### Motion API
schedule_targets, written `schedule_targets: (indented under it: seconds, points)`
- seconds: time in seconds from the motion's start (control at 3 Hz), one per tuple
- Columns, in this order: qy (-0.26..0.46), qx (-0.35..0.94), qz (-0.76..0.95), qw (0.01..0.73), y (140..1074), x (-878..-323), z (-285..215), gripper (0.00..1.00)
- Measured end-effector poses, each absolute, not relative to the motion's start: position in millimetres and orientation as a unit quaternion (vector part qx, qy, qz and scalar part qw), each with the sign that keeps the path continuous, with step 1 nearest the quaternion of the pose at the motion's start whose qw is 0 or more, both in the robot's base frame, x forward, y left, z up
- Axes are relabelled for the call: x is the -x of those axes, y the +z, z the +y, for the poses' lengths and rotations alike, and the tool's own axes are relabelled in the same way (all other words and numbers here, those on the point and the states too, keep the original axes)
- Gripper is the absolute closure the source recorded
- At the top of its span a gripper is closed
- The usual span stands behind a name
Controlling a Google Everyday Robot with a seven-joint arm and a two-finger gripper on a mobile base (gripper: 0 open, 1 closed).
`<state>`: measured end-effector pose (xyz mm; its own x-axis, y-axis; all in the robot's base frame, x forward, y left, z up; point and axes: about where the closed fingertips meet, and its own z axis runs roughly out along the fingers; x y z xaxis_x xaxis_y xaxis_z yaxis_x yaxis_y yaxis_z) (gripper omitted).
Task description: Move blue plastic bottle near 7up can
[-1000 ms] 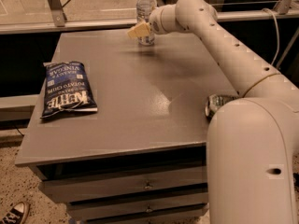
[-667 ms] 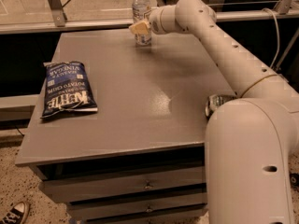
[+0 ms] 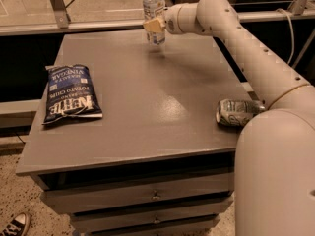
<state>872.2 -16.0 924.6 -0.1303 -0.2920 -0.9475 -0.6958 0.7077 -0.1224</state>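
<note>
**A:** What are you looking at, biggest first?

**B:** You have a grey surface (image 3: pixel 147 102) with drawers (image 3: pixel 152 195) under its near edge. It stands on a speckled floor (image 3: pixel 10 186), and a metal rail (image 3: pixel 74 27) runs behind its far edge. The white arm (image 3: pixel 256 58) reaches in from the right side towards the far edge.

**A:** And what is on the surface?

**B:** A dark chip bag (image 3: pixel 69 93) lies flat near your left edge. The 7up can (image 3: pixel 237 112) lies on its side at the right edge, partly hidden behind the robot's arm.

**A:** Where is the blue plastic bottle?

**B:** The blue plastic bottle (image 3: pixel 152 5) is upright at the middle of the far edge, well apart from the can. The gripper (image 3: pixel 153 24) has its jaws closed around the bottle's middle. I cannot tell if its base touches the surface.

**A:** Anything smaller?

**B:** A shoe (image 3: pixel 15 225) shows at the floor's bottom-left corner.
</note>
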Motion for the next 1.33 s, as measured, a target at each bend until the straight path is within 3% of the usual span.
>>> schedule_targets:
  seconds: [0.33,1.33]
  points:
    - [0.204,0.353,0.717,0.566,944,-824,-35,1.00]
    - [0.203,0.383,0.718,0.544,953,-712,-147,1.00]
